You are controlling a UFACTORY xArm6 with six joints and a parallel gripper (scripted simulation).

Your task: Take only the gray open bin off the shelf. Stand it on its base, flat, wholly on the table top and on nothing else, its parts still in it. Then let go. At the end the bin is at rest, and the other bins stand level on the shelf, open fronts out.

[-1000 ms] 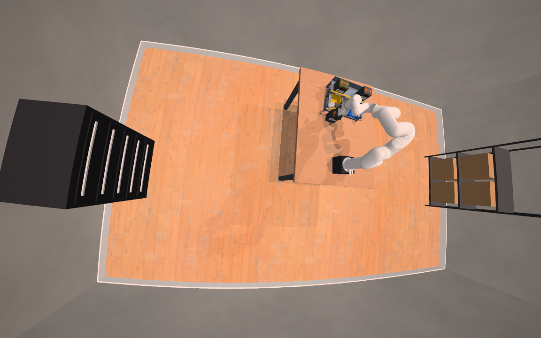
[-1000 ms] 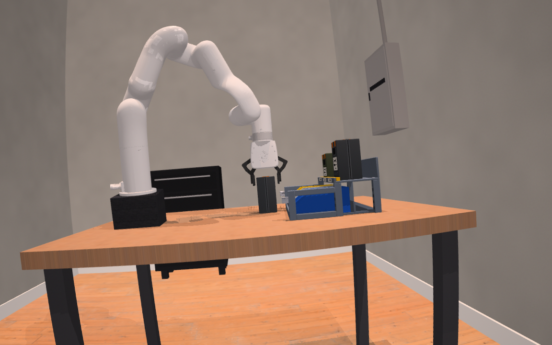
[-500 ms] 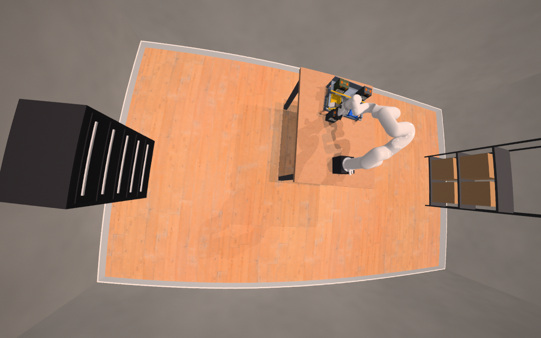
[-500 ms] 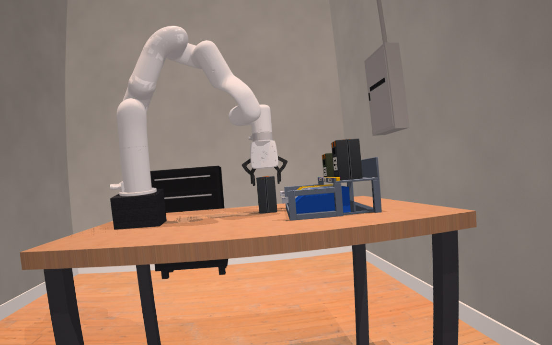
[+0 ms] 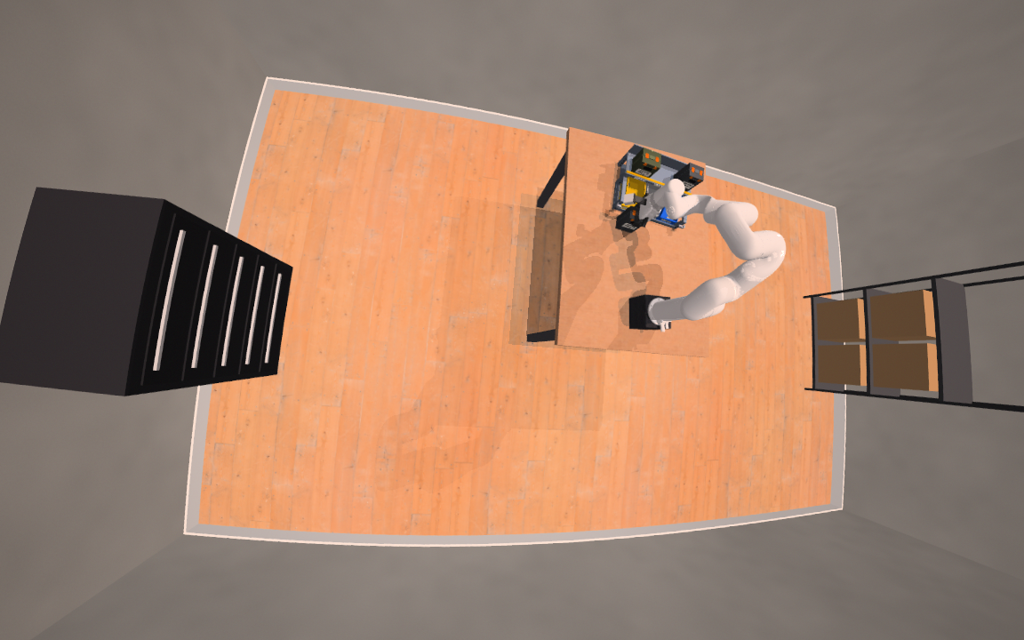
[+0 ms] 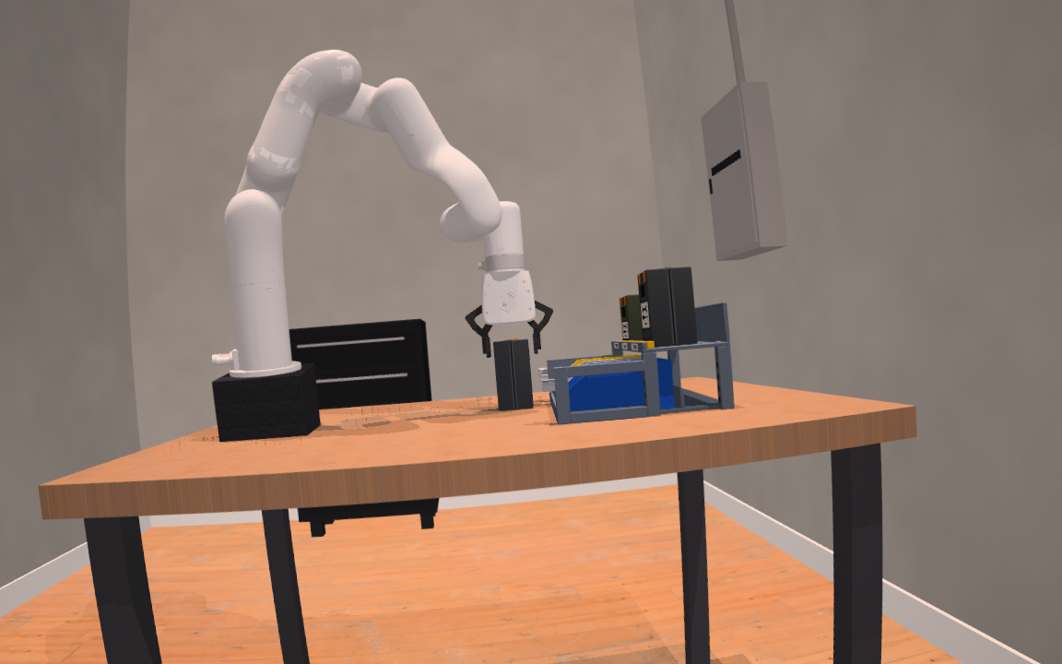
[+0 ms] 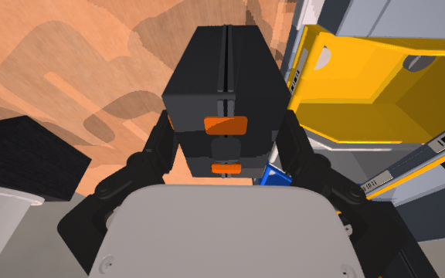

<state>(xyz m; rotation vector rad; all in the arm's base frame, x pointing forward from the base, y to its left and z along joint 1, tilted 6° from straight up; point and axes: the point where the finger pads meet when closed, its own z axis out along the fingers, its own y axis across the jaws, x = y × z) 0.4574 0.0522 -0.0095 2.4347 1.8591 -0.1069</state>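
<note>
My gripper (image 6: pixel 508 334) is open and empty, its fingers spread on either side of the top of a dark case with orange latches (image 6: pixel 513 373). The case stands upright on the table top just left of the shelf (image 6: pixel 642 381). In the wrist view the case (image 7: pixel 226 104) lies between my open fingers, which are apart from its sides. A pale gray surface (image 7: pixel 400 15) shows beyond the yellow bin (image 7: pixel 361 89); I cannot tell whether it is the gray bin. A blue bin (image 6: pixel 617 384) sits low in the shelf.
Two more dark cases (image 6: pixel 665 305) stand on top of the shelf. The arm's black base block (image 6: pixel 265 404) sits at the table's left. A black drawer cabinet (image 5: pixel 133 294) and a rack with cardboard boxes (image 5: pixel 874 338) stand off the table.
</note>
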